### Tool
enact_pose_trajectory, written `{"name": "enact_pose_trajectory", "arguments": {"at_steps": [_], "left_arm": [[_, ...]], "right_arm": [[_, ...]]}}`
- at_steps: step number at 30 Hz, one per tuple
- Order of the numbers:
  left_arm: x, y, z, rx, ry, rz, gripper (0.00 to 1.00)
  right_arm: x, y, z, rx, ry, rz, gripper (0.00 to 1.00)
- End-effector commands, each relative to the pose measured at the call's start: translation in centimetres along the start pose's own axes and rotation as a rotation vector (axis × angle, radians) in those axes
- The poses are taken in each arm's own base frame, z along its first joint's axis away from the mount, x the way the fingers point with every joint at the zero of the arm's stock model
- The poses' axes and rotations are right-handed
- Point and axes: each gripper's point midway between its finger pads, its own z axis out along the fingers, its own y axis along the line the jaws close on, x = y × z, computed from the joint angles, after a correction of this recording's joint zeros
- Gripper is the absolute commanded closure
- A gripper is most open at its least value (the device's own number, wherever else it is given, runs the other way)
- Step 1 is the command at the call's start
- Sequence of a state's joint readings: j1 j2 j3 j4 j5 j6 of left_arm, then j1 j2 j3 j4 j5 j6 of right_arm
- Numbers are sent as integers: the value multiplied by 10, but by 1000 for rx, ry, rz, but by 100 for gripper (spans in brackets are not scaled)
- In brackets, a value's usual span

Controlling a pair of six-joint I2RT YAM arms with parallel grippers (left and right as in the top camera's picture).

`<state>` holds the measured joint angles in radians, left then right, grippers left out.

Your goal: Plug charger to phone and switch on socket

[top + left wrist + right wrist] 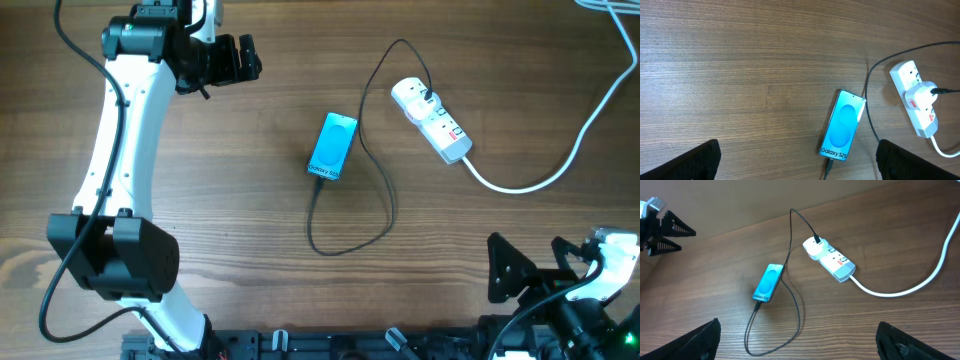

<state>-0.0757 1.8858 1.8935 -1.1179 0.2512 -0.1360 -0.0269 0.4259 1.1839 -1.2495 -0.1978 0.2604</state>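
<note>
The phone (pixel 332 147) lies flat at the table's middle, its cyan screen up and the dark text band toward me. The charger (pixel 389 205), a thin black cable, loops from an adapter in the socket (pixel 432 120) round to the phone's near end, where its plug tip (pixel 829 167) sits in the port. My left gripper (pixel 250 58) is open and empty at the far left, well away from the phone (pixel 842 125) and the socket (pixel 915 100). My right gripper (pixel 535 262) is open and empty at the near right, looking over the phone (pixel 768 282), the charger (pixel 796 307) and the socket (pixel 830 260).
The socket's thick white cord (pixel 560 165) curves right and off the far right edge. The table (pixel 220 200) is bare wood. My left gripper also shows in the right wrist view (pixel 660 227).
</note>
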Motion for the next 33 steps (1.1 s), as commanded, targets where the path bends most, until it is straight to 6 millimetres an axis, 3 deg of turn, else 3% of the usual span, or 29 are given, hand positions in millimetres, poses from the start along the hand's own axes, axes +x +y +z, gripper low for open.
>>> {"name": "enact_pose_trajectory", "arguments": {"at_steps": [1,26,33], "left_arm": [[0,3,3,-8,4,5,0],[0,3,3,-8,4,5,0],[0,3,3,-8,4,5,0]], "right_arm": [[1,-3,0,14,-6,3,0],[3,-2,0,8,4,-3,0],[8,-17,-1,89,19,-16,0]]}}
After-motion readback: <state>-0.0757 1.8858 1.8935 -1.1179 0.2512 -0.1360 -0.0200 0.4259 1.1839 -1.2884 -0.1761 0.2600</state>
